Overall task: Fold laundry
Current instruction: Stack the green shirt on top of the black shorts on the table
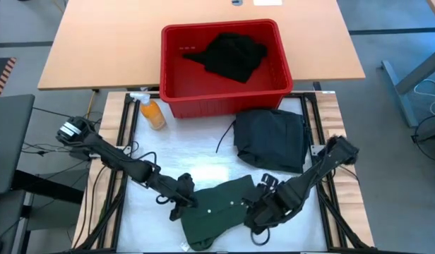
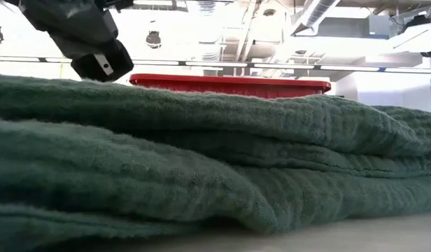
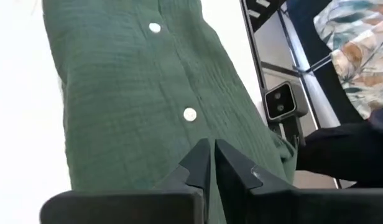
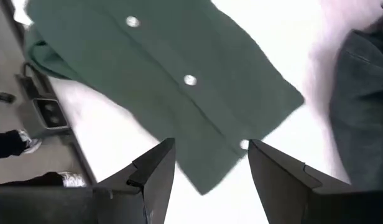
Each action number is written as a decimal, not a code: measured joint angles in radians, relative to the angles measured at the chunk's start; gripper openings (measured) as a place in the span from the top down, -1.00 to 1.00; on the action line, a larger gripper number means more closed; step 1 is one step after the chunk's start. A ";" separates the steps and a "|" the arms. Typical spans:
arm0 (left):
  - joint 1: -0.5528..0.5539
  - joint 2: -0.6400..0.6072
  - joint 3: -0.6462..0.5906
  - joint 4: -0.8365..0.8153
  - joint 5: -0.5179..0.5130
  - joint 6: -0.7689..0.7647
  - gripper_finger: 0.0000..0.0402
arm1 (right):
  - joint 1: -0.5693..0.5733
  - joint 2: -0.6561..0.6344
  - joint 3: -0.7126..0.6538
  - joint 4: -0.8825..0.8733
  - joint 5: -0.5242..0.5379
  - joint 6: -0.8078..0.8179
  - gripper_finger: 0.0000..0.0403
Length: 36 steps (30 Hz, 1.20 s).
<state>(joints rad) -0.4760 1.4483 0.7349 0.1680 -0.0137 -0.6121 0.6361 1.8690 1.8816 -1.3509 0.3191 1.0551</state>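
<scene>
1. From above, we see the left hand point(image 1: 181, 200) at the left edge of the dark green buttoned cotton shirt point(image 1: 217, 215), which lies folded at the near middle of the white table point(image 1: 196, 159). The right hand point(image 1: 263, 212) sits at the shirt's right edge. A dark grey folded garment point(image 1: 270, 137) rests farther back on the right, and a crumpled black garment point(image 1: 231, 55) lies inside the red plastic basket point(image 1: 171, 77). An orange bottle point(image 1: 153, 114) stands by the basket's left corner.
2. At table height, the shirt's crinkled cloth point(image 2: 201, 154) fills the view in stacked folds, with one dark arm point(image 2: 82, 35) above it.
3. In the left wrist view, the left hand's fingers point(image 3: 210, 165) are pressed together, tips right against the button placket; we cannot tell whether cloth is pinched.
4. In the right wrist view, the right hand point(image 4: 210, 168) hangs with fingers spread apart above the shirt's corner point(image 4: 179, 81), holding nothing.
5. We judge the cloth light, limp and slump-prone; pinching an edge or corner, clear of the buttons, looks best.
</scene>
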 joint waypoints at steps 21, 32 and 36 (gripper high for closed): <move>-0.024 -0.020 0.001 -0.072 -0.242 -0.056 0.15 | -0.031 -0.470 -1.023 0.845 0.072 0.312 -0.19; 0.009 0.028 0.001 -0.118 -0.215 -0.113 -0.14 | -0.103 -0.434 -1.133 1.047 0.045 0.306 -0.22; 0.021 0.046 0.001 -0.111 -0.197 -0.121 -0.14 | -0.110 -0.399 -1.134 1.062 -0.009 0.306 -0.22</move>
<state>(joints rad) -0.4553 1.4944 0.7364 0.0572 -0.2111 -0.7335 0.5264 1.4696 0.7475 -0.2894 0.3102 1.3613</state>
